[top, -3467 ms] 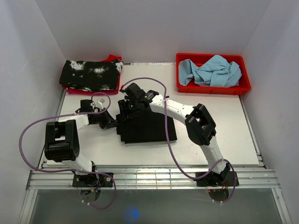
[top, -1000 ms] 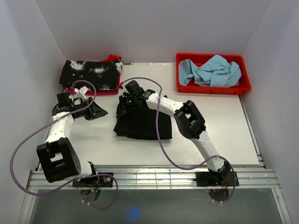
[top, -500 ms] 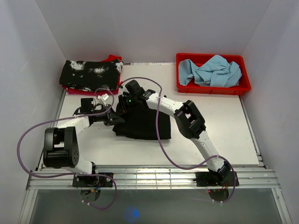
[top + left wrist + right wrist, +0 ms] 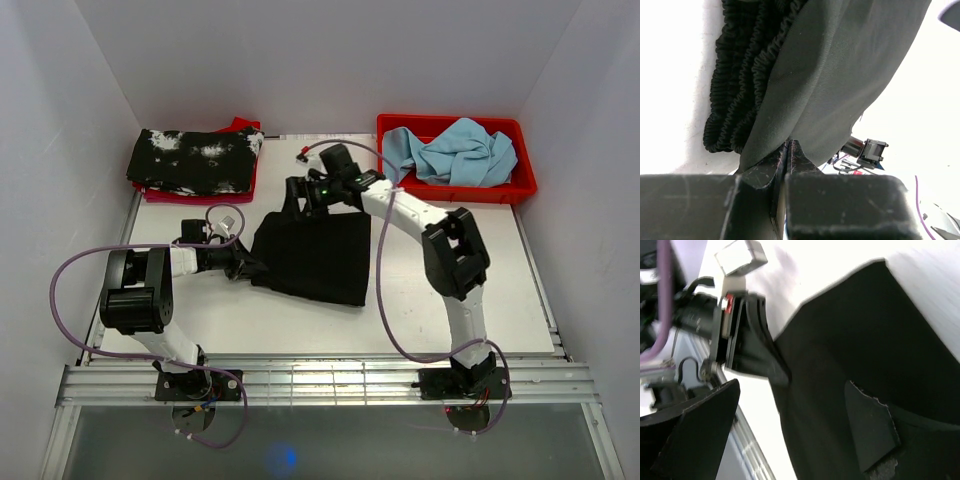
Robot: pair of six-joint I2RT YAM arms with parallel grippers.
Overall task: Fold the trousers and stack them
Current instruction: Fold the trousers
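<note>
The plain black trousers [image 4: 318,258] lie folded in the middle of the table. My left gripper [image 4: 249,268] is at their left edge, shut on a pinch of the fabric. In the left wrist view the cloth [image 4: 840,75] runs up out of the closed left gripper [image 4: 789,146], with the ribbed elastic waistband [image 4: 737,80] bunched to the left. My right gripper [image 4: 296,200] hovers over the far edge, open and empty. In the right wrist view the trousers [image 4: 865,345] lie below the wide-apart right gripper [image 4: 790,435], and the left gripper [image 4: 752,357] grips their edge.
A black garment with white splotches [image 4: 195,158] lies folded on a red one at the back left. A red bin [image 4: 455,190] holding light blue cloth [image 4: 455,150] stands at the back right. Purple cables loop over both arms. White walls close in on the left and right.
The right gripper has let go of the trousers, opened wide and drawn back toward the far edge. The left gripper has closed on their left edge. The trousers have shifted slightly right.
</note>
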